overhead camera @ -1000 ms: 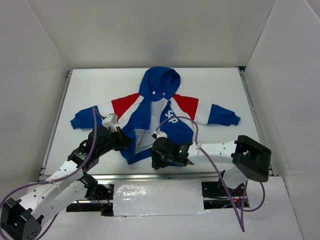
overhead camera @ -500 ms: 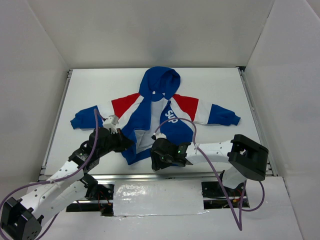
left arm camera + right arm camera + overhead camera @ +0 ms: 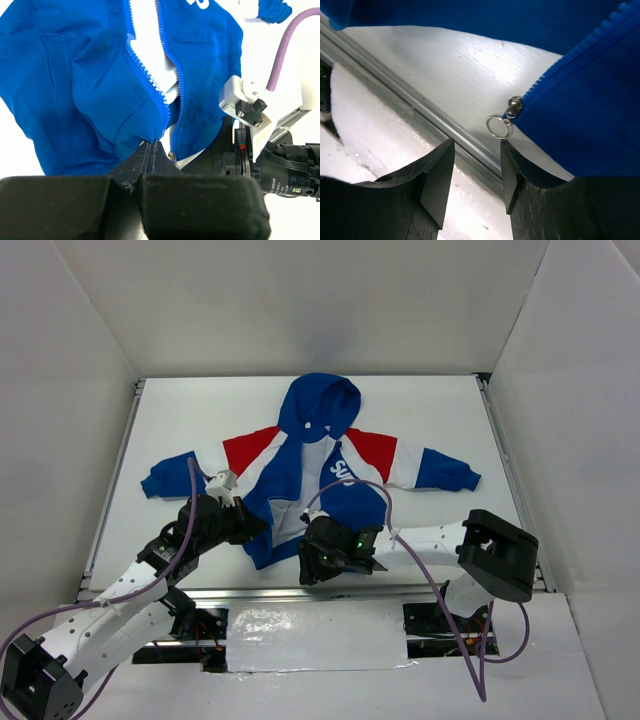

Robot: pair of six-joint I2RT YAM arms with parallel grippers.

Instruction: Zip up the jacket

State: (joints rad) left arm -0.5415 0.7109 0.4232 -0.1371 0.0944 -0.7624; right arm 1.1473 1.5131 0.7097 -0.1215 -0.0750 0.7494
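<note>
The jacket (image 3: pixel 300 455) lies flat on the white table, hood away from me, front open, with red and white shoulder bands. My left gripper (image 3: pixel 250 528) is shut on the bottom of the jacket's left zip edge; the left wrist view shows the jaws (image 3: pixel 151 146) pinched on blue fabric (image 3: pixel 75 75), with the zip slider (image 3: pixel 172 156) just to their right. My right gripper (image 3: pixel 308 562) is open at the hem of the other panel. In the right wrist view its jaws (image 3: pixel 477 142) stand apart, and the ring pull (image 3: pixel 498 126) hangs just beyond the fingertips, untouched.
A metal rail (image 3: pixel 300 592) runs along the table's near edge, right under my right gripper and also in the right wrist view (image 3: pixel 420 110). White walls enclose the table on three sides. A purple cable (image 3: pixel 385 500) loops over the jacket's right panel.
My right gripper has shifted a little toward the near edge, at the hem. My left gripper keeps its hold and has hardly moved.
</note>
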